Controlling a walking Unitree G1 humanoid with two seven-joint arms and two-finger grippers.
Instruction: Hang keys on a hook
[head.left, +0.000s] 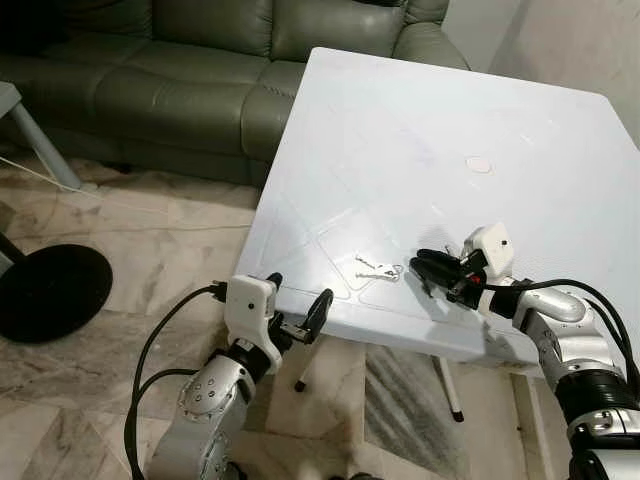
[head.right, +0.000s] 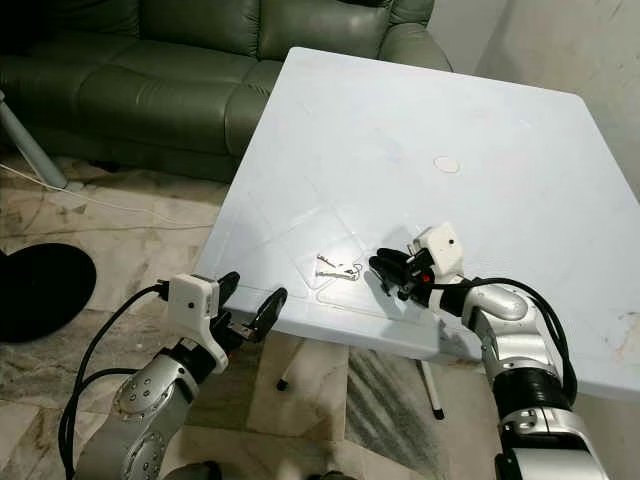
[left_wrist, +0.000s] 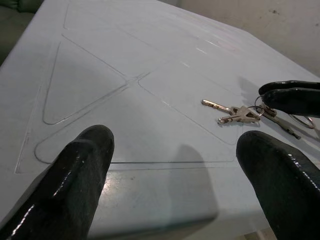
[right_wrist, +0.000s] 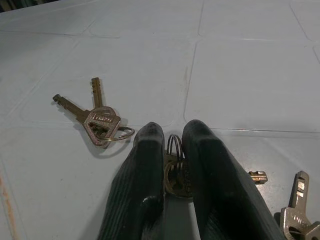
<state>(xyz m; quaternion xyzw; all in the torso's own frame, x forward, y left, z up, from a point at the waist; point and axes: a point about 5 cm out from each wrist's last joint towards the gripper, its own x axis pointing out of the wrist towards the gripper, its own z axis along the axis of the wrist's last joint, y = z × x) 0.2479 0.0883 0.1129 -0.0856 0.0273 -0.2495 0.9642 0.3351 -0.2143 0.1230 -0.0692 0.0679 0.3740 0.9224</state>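
A bunch of silver keys (head.left: 378, 269) lies on the white plastic table (head.left: 420, 130) near its front edge. Two of the keys (right_wrist: 102, 120) fan out flat on one small ring. My right gripper (right_wrist: 172, 135) rests low on the tabletop just right of them, shut on a coiled key ring (right_wrist: 175, 160) that sits between its fingers. More keys (right_wrist: 299, 210) trail beside that gripper. My left gripper (head.left: 298, 298) is open at the table's front edge, left of the keys, with nothing between its fingers (left_wrist: 82, 165); in its wrist view the keys (left_wrist: 235, 114) lie ahead.
A green leather sofa (head.left: 190, 70) stands behind the table's far left corner. A black round base (head.left: 45, 290) sits on the marble floor to the left. A small round mark (head.left: 480, 164) shows on the tabletop. A pale wall (head.left: 580, 40) runs along the right.
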